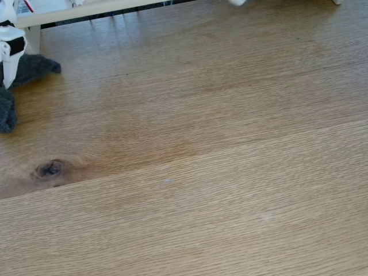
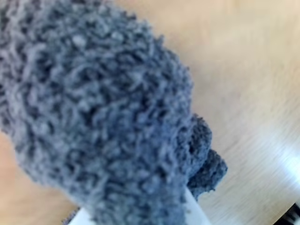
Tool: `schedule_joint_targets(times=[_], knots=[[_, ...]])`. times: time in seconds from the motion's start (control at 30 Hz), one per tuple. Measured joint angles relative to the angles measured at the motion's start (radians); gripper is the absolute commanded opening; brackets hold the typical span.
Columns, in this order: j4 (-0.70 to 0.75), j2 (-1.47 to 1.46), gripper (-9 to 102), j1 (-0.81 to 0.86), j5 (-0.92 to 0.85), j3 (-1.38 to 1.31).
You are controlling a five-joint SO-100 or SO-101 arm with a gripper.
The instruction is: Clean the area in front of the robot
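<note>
**Grey cloth bunched at the arm, far left of the oak**

In the fixed view the light-oak surface [image 1: 218, 115] fills nearly the whole frame, its dark knot [image 1: 49, 168] at the lower left and a plank seam running up to the right from it. The robot [image 1: 10, 49] pokes in at the upper left edge, white with a black block, and the fuzzy dark grey cloth [image 1: 26, 70] lies on the wood right against it, trailing down the left edge. A pale shelf [image 1: 86, 10] crosses the top.

In the wrist view the cloth [image 2: 98, 112] bulks close before the lens, a white finger [image 2: 197, 215] showing beneath it. Whether the gripper is clenched on the cloth, I cannot tell.
</note>
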Motion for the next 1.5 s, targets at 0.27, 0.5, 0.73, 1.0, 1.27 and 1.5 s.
schedule_joint_targets(times=[0.27, 0.5, 0.73, 1.0, 1.27, 1.5], knots=[[0.301, 0.554, 0, -0.502, 0.153, 0.0], [0.356, 0.65, 0, -1.032, 0.201, 0.003], [0.049, 0.327, 0, -1.229, 0.169, 0.002], [-0.014, -0.097, 0, -1.25, 0.227, -0.25], [0.049, -0.348, 0, -1.23, 0.239, -0.64], [0.058, -0.515, 0, -1.114, 0.146, -0.776]])
